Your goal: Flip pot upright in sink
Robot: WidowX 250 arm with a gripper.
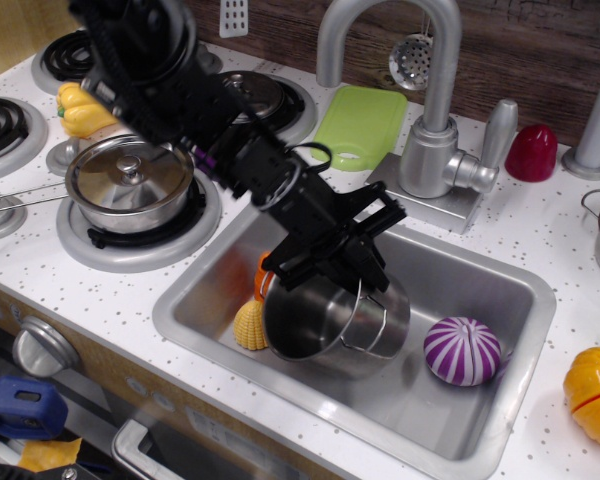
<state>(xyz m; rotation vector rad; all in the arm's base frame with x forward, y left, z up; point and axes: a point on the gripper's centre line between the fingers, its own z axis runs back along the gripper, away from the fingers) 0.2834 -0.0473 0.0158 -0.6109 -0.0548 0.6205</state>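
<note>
The shiny steel pot (330, 320) is in the sink (500, 400), tilted with its dark open mouth facing up and toward the front left. A thin wire handle loops over its right side. My black gripper (330, 262) reaches down from the upper left and is shut on the pot's back rim, holding it above the basin floor.
In the sink a purple-and-white striped toy (462, 350) lies right of the pot; a yellow toy (250, 325) and an orange toy (263, 280) lie left of it. A lidded pot (130, 182) stands on the left burner. The faucet (430, 110) rises behind the sink. An orange pumpkin (595, 392) is at the right.
</note>
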